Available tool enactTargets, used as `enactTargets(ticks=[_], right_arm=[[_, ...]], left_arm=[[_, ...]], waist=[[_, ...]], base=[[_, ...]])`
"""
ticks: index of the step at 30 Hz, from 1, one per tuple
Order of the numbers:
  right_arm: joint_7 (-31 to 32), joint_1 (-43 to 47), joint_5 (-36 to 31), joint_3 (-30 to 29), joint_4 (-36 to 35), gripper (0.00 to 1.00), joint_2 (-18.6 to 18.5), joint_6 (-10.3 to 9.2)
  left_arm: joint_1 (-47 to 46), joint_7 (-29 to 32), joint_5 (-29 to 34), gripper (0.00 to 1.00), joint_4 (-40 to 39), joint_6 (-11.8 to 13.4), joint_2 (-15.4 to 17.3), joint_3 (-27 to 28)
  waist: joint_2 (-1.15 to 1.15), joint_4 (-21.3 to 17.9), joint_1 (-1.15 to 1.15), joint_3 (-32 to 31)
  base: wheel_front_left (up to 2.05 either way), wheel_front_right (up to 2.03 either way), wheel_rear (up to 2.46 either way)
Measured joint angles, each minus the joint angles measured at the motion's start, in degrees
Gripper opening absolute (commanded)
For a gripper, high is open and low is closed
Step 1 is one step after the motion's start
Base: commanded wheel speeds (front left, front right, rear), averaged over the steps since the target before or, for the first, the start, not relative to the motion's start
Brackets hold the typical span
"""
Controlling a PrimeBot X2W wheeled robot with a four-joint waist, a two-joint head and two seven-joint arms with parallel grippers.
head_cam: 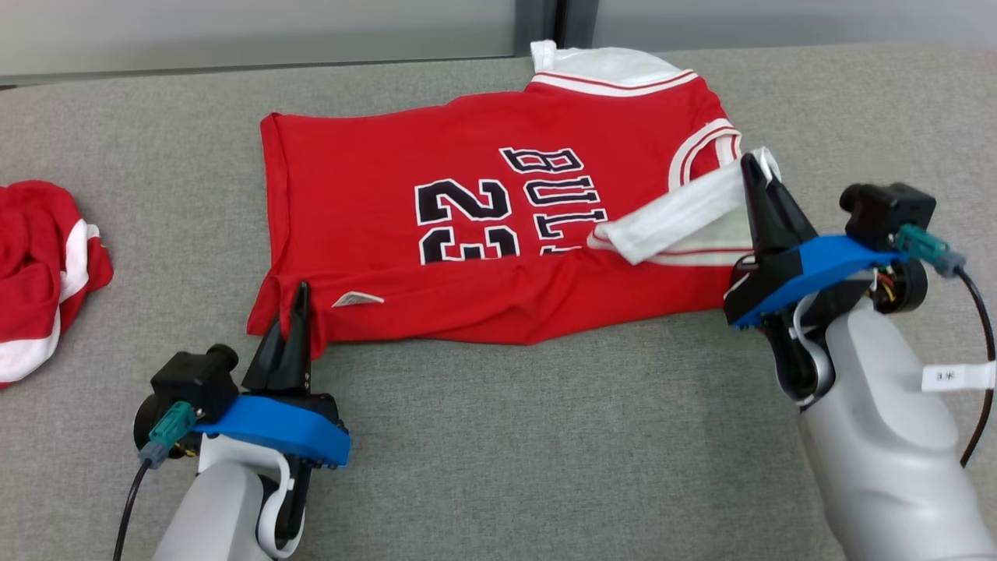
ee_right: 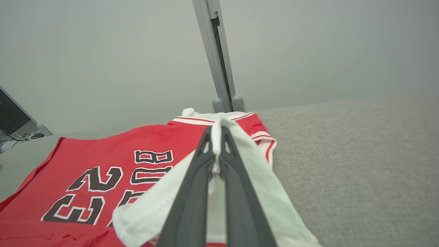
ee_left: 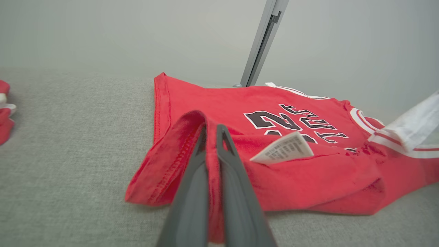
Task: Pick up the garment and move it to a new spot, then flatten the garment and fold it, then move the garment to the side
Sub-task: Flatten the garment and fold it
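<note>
Red jersey (head_cam: pixel 467 140), long axis left-right, neck end pointing right.

Head camera looks down; both wrist cameras sit low, close, sharing the garment (head_cam: pixel 467 156)

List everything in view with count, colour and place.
jersey: one, red with white trim and black 23; spread mid-surface, near edge folded over.
label: one, white; on the jersey's near fold.
cloth: one, red and white; crumpled at far left.
surface: one, grey fabric; under everything.
post: one, grey; behind the surface.
left gripper: one, dark fingers; shut on jersey's red near corner.
right gripper: one, dark fingers; shut on jersey's white sleeve.
</note>
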Motion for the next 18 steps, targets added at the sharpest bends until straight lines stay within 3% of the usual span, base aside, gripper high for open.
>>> enactTargets(ticks=[12,13,14,18], right_arm=[[-4.1,-10.2,-0.8,0.9,14.8,0.0,-0.8,0.0],[-4.5,-10.6,-0.9,0.9,15.5,0.47,-0.8,0.0],[-4.7,-10.9,-0.9,1.0,16.1,1.0,-0.8,0.0],[-5.6,-11.5,-0.7,1.3,17.7,1.0,-0.8,0.0]], left_arm=[[-3.6,0.0,-0.7,0.0,1.7,0.0,0.7,-1.3],[-3.9,0.0,-0.8,0.36,1.9,0.0,0.7,-1.2],[-4.2,0.0,-0.6,1.0,1.9,0.0,0.7,-1.0],[-4.9,0.0,0.2,1.0,1.3,0.0,0.5,0.8]], waist=[[0.0,1.1,0.0,1.9],[0.0,1.1,0.0,2.0],[0.0,1.2,0.0,2.1],[0.0,1.2,0.0,2.0]], base=[[0.0,0.0,0.0],[0.0,0.0,0.0],[0.0,0.0,0.0],[0.0,0.0,0.0]])
